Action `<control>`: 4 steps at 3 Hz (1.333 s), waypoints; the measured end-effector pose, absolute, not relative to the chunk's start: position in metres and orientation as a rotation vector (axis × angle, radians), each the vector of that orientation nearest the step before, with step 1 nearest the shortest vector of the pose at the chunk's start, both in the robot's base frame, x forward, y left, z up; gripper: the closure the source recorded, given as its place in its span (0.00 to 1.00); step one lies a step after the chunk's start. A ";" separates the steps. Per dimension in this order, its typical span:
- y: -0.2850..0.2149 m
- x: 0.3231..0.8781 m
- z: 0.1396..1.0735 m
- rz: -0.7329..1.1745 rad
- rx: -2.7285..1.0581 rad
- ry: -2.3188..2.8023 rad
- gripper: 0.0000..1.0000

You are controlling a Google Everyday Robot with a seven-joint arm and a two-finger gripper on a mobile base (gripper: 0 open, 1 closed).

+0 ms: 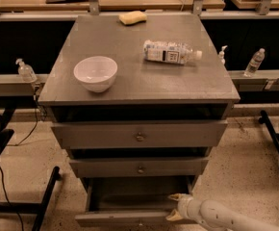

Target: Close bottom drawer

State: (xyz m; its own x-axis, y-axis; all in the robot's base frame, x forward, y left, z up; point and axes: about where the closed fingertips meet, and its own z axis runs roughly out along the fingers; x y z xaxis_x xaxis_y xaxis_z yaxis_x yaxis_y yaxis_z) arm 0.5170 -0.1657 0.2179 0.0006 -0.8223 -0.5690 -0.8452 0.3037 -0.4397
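The bottom drawer (130, 219) of the grey cabinet is pulled out, its slim grey front panel at the bottom edge of the camera view and its inside dark. My gripper (174, 206), pale with two cream fingertips, sits at the right end of that front panel, one fingertip (176, 197) over the open drawer and the other (172, 216) at the panel's top edge. The white arm (221, 218) runs off to the lower right. The fingers are spread apart and hold nothing.
Above are the middle drawer (140, 167) and the top drawer (139, 135), both slightly out. On the cabinet top stand a white bowl (95, 73), a lying plastic bottle (171, 52) and a yellow sponge (133, 17). Black stand legs (43, 196) left and another leg (276, 143) right flank the cabinet.
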 end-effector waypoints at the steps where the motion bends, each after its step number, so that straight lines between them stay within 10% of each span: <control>1: -0.166 0.517 0.218 0.037 -1.499 1.796 0.62; 4: -0.157 0.536 0.229 0.067 -1.460 1.763 0.63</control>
